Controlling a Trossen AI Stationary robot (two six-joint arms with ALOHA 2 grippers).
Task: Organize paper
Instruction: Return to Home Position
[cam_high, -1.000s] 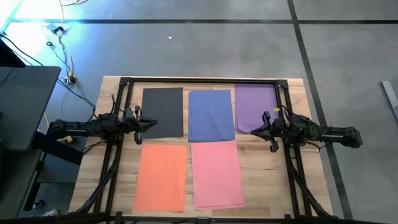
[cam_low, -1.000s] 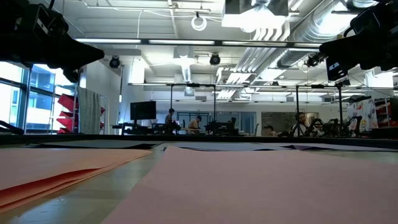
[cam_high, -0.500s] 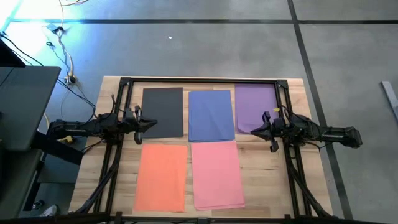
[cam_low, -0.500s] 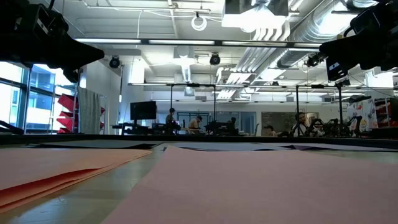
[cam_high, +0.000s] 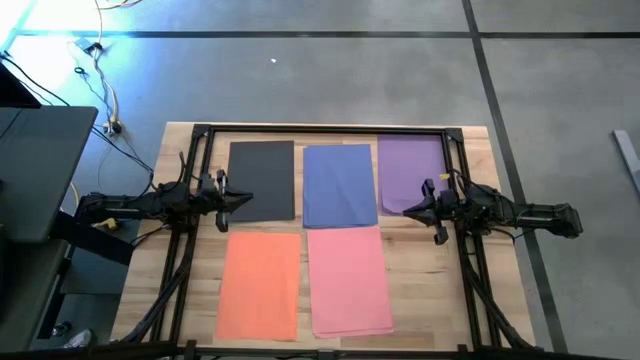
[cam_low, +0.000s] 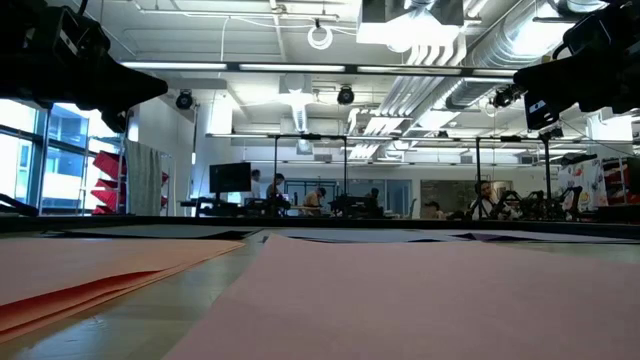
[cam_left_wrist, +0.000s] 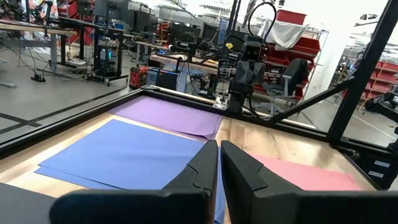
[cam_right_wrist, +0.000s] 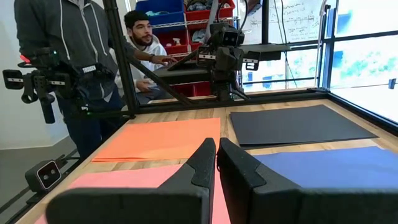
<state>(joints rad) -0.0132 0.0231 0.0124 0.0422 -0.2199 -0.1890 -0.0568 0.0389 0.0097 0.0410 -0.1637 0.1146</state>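
Several coloured sheets of paper lie flat on the wooden table. The dark grey sheet (cam_high: 262, 180), the blue sheet (cam_high: 338, 185) and the purple sheet (cam_high: 410, 172) form the far row. The orange sheet (cam_high: 259, 285) and the pink sheet (cam_high: 349, 281) form the near row. My left gripper (cam_high: 248, 200) hovers shut over the grey sheet's near left corner, pointing level toward the table's right. My right gripper (cam_high: 406, 211) hovers shut over the purple sheet's near edge, pointing toward the table's left. Neither touches paper.
A black metal frame (cam_high: 320, 130) runs around the table's far and side edges. Bare wood (cam_high: 420, 280) shows to the right of the pink sheet. In the right wrist view, one person stands and another sits beyond the table's left side.
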